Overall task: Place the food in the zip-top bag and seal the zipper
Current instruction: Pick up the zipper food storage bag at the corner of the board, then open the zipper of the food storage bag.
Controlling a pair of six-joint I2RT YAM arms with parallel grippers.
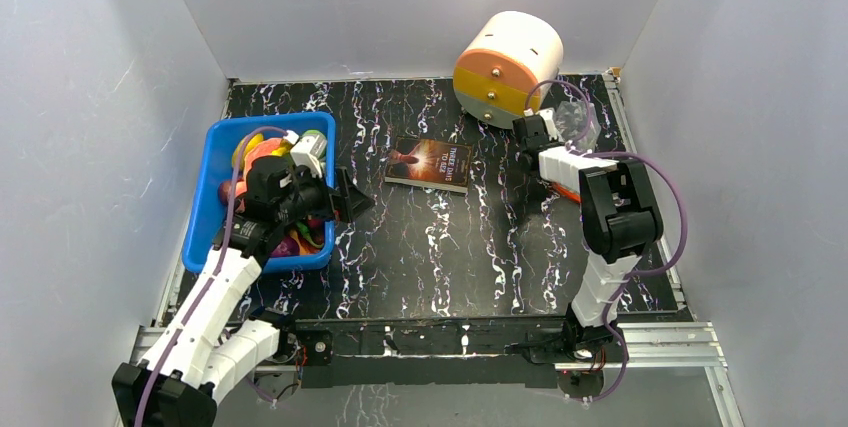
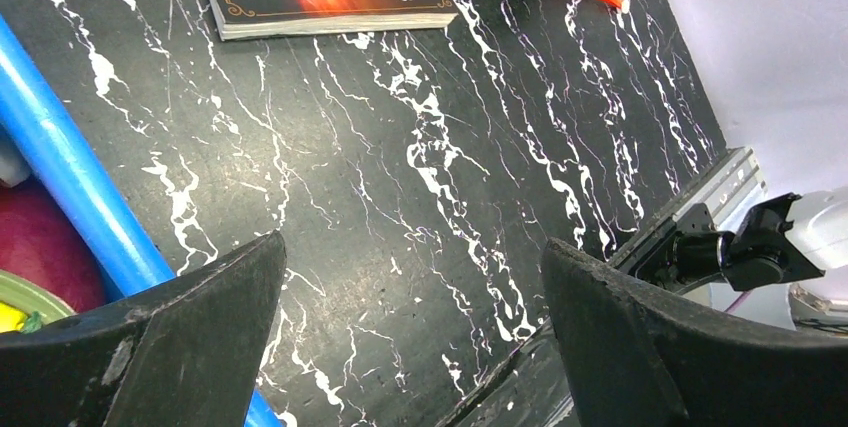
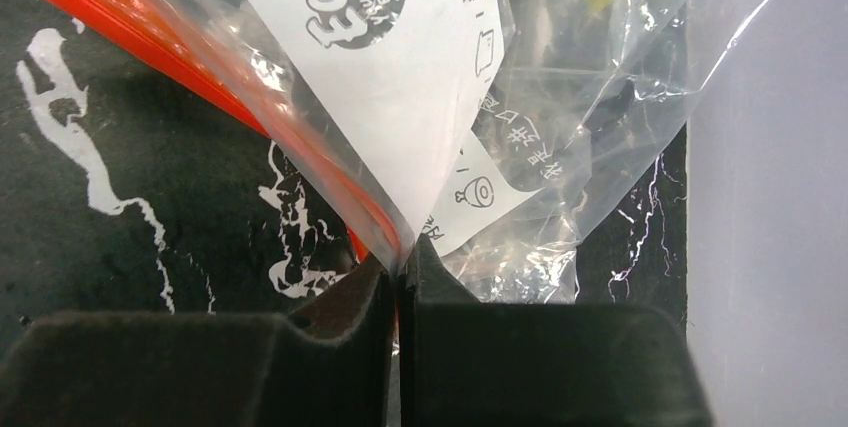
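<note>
Here right gripper (image 3: 400, 269) pinches the zip-top bag (image 3: 600, 147) (left gripper (image 2: 412, 247) gaping).

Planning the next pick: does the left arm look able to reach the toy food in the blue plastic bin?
Probably yes: the left gripper hangs open at the right rim of the blue plastic bin, and the colourful plastic toy food lies uncovered inside, with nothing between them.

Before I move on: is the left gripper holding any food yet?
No, the left gripper stands wide open, with only bare table between its jaws.
</note>
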